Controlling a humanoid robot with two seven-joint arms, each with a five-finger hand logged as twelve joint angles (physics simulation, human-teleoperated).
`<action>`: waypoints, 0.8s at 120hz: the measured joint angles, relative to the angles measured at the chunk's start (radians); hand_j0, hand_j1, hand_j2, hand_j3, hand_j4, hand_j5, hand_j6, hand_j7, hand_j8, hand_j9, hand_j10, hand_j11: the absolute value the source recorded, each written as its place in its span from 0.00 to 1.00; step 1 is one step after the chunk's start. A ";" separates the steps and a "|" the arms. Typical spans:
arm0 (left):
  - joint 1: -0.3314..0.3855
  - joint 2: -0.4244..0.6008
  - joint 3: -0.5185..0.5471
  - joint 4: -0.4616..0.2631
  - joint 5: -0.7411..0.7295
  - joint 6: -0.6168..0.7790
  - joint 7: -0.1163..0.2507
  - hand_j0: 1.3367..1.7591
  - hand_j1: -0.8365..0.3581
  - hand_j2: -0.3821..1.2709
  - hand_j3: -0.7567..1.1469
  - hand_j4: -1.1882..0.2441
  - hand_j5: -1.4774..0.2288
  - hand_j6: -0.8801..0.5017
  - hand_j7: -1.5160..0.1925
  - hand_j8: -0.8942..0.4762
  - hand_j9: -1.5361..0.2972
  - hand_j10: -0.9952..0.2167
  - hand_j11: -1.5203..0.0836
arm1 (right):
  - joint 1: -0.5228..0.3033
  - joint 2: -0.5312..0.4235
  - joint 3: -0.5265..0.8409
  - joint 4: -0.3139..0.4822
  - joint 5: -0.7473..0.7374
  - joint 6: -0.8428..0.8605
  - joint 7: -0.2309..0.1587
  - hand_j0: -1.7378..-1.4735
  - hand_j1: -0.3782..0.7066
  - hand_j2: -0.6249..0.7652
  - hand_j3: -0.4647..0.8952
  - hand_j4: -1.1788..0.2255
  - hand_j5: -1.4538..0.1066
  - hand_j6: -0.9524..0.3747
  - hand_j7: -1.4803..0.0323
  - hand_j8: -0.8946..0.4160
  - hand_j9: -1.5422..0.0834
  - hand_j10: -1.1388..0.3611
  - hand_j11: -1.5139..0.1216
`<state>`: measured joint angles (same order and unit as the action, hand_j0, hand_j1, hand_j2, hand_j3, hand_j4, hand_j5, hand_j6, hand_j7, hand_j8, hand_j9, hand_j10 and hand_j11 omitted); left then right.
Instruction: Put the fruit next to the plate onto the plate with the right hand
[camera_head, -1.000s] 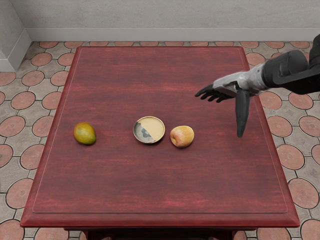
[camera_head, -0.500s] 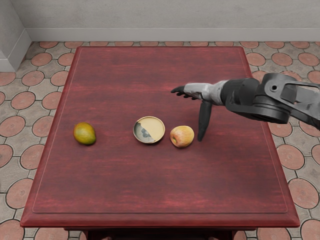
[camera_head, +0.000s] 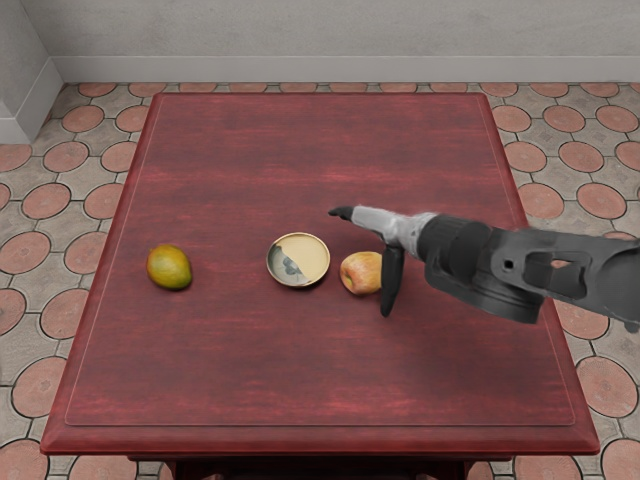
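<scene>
One apple (camera_head: 360, 272), yellow with a red blush, lies on the worktop (camera_head: 300, 150) slightly right of the frame centre. It sits just beside the right edge of the plate (camera_head: 310, 258), with a narrow strip of worktop showing between the two; it is not on the plate. The plate is small and round, cream-coloured with a grey patch on its left part, and carries nothing.

The right robot hand (camera_head: 385, 228) hangs over the apple, its arm entering from the right edge of the frame. The hand is open and holds nothing. Its fingers (camera_head: 345, 213) are stretched out flat, pointing toward the upper left, and reach past the top of the apple. The thumb (camera_head: 389, 285) points straight down along the apple's right side; whether it touches the fruit cannot be told from this view. The dark forearm (camera_head: 500, 270) runs from the wrist to the lower right of the frame.

A green-and-orange mango (camera_head: 169, 267) lies at the left of the worktop, well apart from the plate and at about the same height in the frame.

The worktop is a dark red wooden rectangle with a raised border. Around it shows a floor (camera_head: 60, 160) of round reddish paving stones, and a grey wall (camera_head: 300, 30) runs along the top of the frame.
</scene>
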<state>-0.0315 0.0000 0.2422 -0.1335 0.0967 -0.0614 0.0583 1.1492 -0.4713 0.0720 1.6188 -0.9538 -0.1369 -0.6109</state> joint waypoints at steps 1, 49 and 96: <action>0.000 0.000 0.000 0.000 0.000 0.000 0.000 0.76 0.75 0.26 0.40 0.66 0.68 0.46 0.70 0.47 0.66 0.62 0.75 | -0.001 0.000 -0.001 0.000 -0.002 -0.001 0.000 0.30 0.07 0.45 0.34 0.81 0.90 0.69 0.95 0.65 0.92 0.73 0.90; -0.001 0.000 0.000 0.000 0.000 0.000 0.000 0.76 0.75 0.26 0.40 0.66 0.68 0.46 0.70 0.47 0.66 0.62 0.75 | -0.062 0.031 -0.011 -0.001 -0.166 -0.076 0.000 0.30 0.11 0.44 0.34 0.78 0.87 0.66 0.91 0.62 0.89 0.71 0.87; 0.000 0.000 0.000 0.000 0.000 0.000 0.000 0.76 0.75 0.26 0.40 0.66 0.68 0.46 0.70 0.47 0.66 0.62 0.75 | -0.094 0.034 -0.010 0.001 -0.196 -0.103 0.000 0.30 0.31 0.41 0.34 0.66 0.72 0.52 0.76 0.49 0.75 0.59 0.72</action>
<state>-0.0313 0.0000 0.2419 -0.1335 0.0967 -0.0614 0.0583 1.0552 -0.4377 0.0617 1.6198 -1.1496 -0.2396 -0.6109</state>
